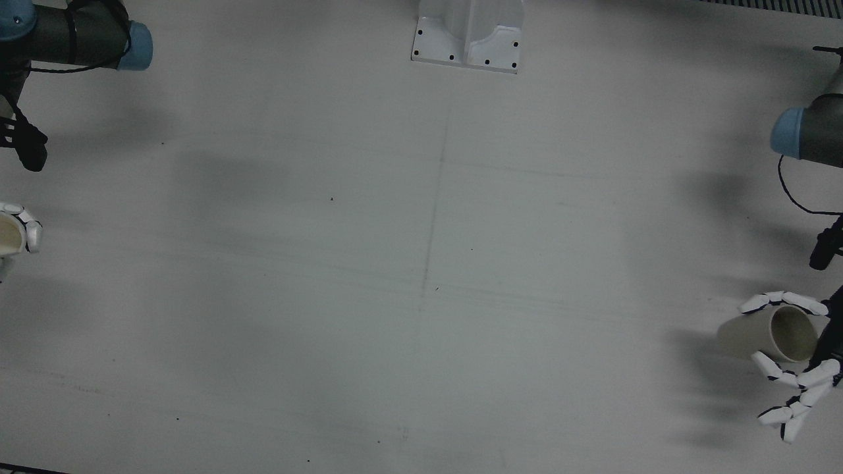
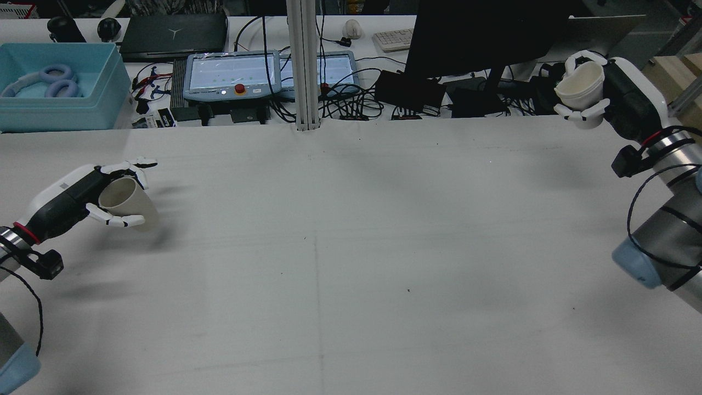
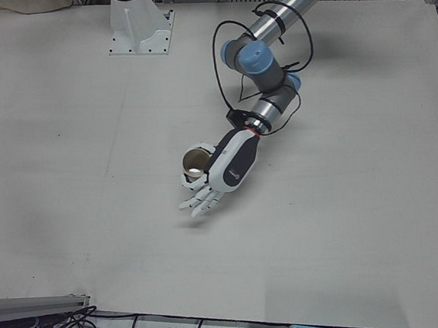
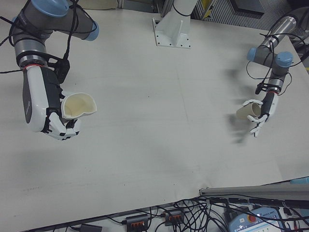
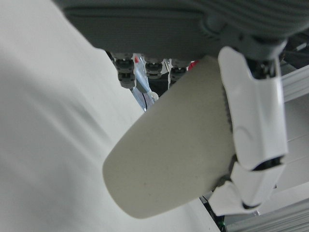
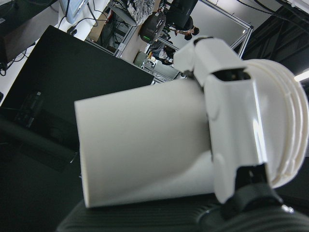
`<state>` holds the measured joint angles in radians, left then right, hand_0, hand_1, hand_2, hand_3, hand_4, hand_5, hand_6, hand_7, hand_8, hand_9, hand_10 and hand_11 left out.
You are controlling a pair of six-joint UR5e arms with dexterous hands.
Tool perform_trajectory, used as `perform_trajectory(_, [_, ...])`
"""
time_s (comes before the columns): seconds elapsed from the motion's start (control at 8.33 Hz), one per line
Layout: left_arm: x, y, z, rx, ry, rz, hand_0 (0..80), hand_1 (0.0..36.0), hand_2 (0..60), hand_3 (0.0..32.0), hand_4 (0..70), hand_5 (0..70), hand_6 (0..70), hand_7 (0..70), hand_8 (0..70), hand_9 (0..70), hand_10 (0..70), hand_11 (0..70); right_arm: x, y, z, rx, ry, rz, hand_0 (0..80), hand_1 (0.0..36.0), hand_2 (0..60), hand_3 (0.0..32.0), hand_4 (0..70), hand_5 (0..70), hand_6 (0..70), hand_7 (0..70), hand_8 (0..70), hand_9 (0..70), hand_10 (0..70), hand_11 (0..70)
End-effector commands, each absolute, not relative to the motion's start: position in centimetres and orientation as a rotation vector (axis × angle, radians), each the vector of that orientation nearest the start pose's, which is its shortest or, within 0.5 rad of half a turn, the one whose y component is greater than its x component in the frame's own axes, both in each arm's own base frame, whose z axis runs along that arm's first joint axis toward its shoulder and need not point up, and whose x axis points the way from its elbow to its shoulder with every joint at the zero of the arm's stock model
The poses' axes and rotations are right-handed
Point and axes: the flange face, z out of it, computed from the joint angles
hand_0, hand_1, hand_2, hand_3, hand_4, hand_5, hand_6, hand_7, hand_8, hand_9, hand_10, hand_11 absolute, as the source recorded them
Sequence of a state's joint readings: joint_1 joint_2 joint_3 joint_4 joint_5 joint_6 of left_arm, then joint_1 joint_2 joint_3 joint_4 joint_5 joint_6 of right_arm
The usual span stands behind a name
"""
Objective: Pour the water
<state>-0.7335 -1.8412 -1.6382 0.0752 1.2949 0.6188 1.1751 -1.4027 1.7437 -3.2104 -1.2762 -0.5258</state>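
Note:
My left hand (image 2: 71,195) is shut on a beige paper cup (image 2: 130,204) at the table's left side in the rear view. The cup is tilted, its mouth toward the palm, just above the table. It also shows in the front view (image 1: 757,334), the left-front view (image 3: 195,161) and the left hand view (image 5: 169,159). Some of that hand's fingers (image 1: 790,411) stick out past the cup. My right hand (image 2: 614,93) is shut on a cream cup (image 2: 580,82) and holds it high at the far right. The right-front view shows this cup (image 4: 79,105) with its rim squeezed.
A white post mount (image 1: 469,39) stands at the robot's edge of the table. Beyond the far edge sit a blue bin (image 2: 55,88), two teach pendants (image 2: 233,74), a dark monitor (image 2: 482,38) and loose cables.

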Motion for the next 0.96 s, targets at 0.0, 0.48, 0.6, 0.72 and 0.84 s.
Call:
perform_trajectory(0.0, [49.4, -45.8, 38.2, -0.055, 1.990, -1.310, 58.4, 36.0, 60.0, 0.0, 70.0, 70.0, 10.7, 17.8, 8.3, 3.1, 6.9, 11.5, -5.7, -56.0, 45.1, -0.545, 2.876, -1.989, 80.0, 36.0, 56.8, 0.0, 22.2, 70.0, 61.1, 69.1, 53.5, 65.5, 56.5, 70.0])
perform_trajectory(0.48, [52.3, -46.2, 22.9, 0.177, 2.066, -1.154, 59.6, 36.0, 60.0, 0.0, 64.4, 70.0, 9.8, 16.3, 8.2, 2.1, 4.5, 8.2, -7.4, -54.6, 36.9, -0.729, 3.077, -1.885, 80.0, 36.0, 57.6, 0.0, 27.2, 70.0, 63.8, 70.0, 52.4, 63.8, 56.1, 70.0])
perform_trajectory(0.6, [52.7, -46.2, 19.9, 0.218, 2.095, -1.119, 61.3, 36.0, 60.0, 0.0, 62.9, 70.0, 9.6, 16.3, 8.3, 2.0, 3.6, 7.1, -9.7, -54.8, 35.2, -0.739, 3.134, -1.886, 80.0, 36.0, 58.7, 0.0, 28.9, 70.0, 64.8, 70.0, 52.2, 63.4, 56.0, 70.0])
perform_trajectory(0.72, [53.9, -45.6, 18.5, 0.216, 2.106, -1.097, 60.3, 36.0, 60.0, 0.0, 61.6, 70.0, 9.8, 15.7, 8.5, 1.9, 3.4, 6.7, -11.7, -54.4, 33.3, -0.764, 3.180, -1.906, 80.0, 36.0, 59.5, 0.0, 30.2, 70.0, 65.3, 70.0, 51.8, 62.6, 54.9, 70.0])
perform_trajectory(0.84, [54.9, -45.9, 17.4, 0.218, 2.104, -1.092, 59.2, 36.0, 60.0, 0.0, 62.3, 70.0, 10.6, 15.7, 8.5, 1.8, 3.8, 7.2, -13.1, -54.0, 31.9, -0.795, 3.215, -1.917, 80.0, 36.0, 60.0, 0.0, 31.2, 70.0, 65.7, 70.0, 51.8, 62.3, 53.8, 70.0])
